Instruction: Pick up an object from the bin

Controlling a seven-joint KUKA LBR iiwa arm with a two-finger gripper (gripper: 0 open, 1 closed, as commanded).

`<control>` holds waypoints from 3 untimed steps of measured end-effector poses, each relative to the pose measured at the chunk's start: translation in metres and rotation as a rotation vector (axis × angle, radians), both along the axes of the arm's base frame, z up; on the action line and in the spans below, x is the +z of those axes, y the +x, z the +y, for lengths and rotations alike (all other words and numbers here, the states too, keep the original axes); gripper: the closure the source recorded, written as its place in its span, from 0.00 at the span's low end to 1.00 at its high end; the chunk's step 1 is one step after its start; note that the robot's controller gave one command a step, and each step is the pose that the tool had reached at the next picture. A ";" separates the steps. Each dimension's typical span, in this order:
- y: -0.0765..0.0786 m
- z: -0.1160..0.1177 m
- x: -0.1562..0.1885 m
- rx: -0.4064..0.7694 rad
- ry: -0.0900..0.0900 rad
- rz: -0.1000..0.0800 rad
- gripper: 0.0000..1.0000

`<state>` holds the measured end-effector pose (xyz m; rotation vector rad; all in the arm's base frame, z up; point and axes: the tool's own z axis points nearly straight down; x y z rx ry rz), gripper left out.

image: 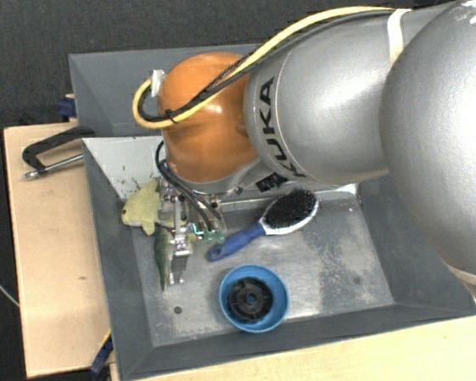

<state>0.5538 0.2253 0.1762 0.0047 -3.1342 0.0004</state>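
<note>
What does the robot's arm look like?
The arm is big, round and shiny silver-grey, with black KUKA lettering on its side. At its wrist sits a smooth orange cover, rounded like a ball. A yellow cable runs along the arm and loops over the orange part. The end effector below the cover is small and made of bare metal.

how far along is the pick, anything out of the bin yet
Done: the tool is down in the bin's left part. In hand: it sits at a slim dark green thing, beside a pale yellow lump. Left: grasping and lifting; the blue-handled brush and blue round cap lie on the floor, nothing looks raised.
</note>
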 end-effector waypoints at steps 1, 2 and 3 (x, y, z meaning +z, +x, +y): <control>0.029 0.005 -0.105 0.640 0.005 -0.010 0.00; 0.042 0.006 -0.104 0.942 0.003 -0.015 0.00; 0.045 -0.008 -0.104 1.477 0.006 -0.015 0.00</control>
